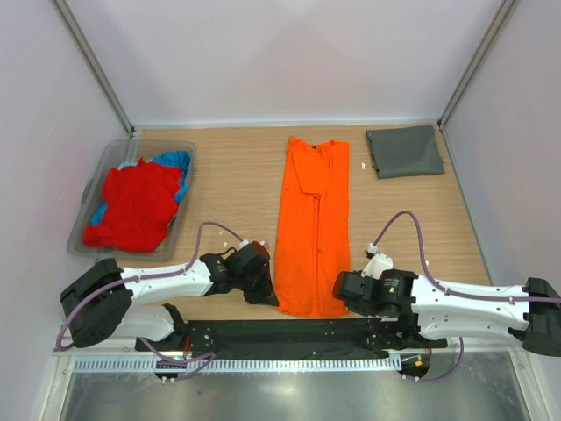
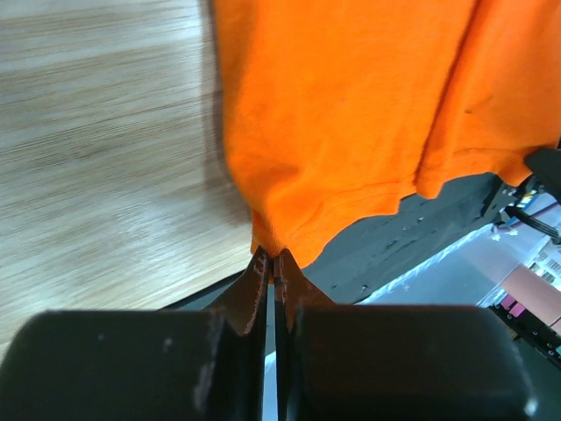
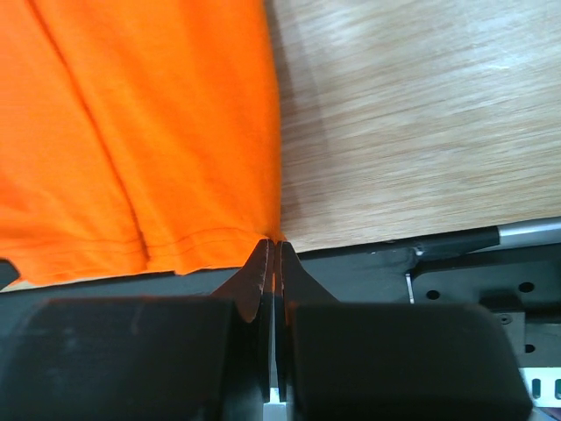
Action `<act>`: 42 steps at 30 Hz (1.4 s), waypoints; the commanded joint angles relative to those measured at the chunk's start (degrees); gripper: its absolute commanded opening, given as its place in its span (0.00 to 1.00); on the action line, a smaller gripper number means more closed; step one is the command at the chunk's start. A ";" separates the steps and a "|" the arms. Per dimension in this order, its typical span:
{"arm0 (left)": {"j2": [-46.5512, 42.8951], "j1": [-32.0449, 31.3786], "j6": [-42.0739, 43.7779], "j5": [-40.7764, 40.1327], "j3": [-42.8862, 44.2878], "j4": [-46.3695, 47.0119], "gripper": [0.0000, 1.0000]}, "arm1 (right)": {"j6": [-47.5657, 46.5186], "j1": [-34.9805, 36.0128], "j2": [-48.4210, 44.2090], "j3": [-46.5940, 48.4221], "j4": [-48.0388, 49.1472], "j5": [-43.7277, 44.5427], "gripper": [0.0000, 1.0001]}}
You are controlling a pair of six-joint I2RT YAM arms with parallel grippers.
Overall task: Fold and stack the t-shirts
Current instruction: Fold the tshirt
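Observation:
The orange t-shirt point(image 1: 313, 224) lies folded into a long narrow strip down the middle of the table, its hem at the near edge. My left gripper point(image 1: 270, 296) is shut on the hem's near left corner point(image 2: 273, 237). My right gripper point(image 1: 340, 296) is shut on the hem's near right corner point(image 3: 267, 230). A dark grey t-shirt point(image 1: 403, 151) lies folded at the back right. A red t-shirt point(image 1: 131, 204) and a blue t-shirt point(image 1: 175, 162) lie crumpled in the clear plastic tub point(image 1: 93, 189) at the left.
The black base rail point(image 1: 289, 333) runs along the near table edge under the shirt's hem. Walls close in the table on the left, back and right.

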 commanded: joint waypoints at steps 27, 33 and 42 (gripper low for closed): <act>11.62 8.90 5.00 0.37 15.59 -6.24 0.00 | -13.93 -5.13 13.79 11.83 0.68 14.51 0.01; 18.74 14.17 11.06 0.99 24.02 -9.05 0.00 | -28.94 -18.05 16.52 15.09 9.36 12.06 0.01; 31.48 21.56 18.18 -3.32 44.06 -14.59 0.00 | -46.02 -32.29 30.30 20.80 24.67 8.37 0.01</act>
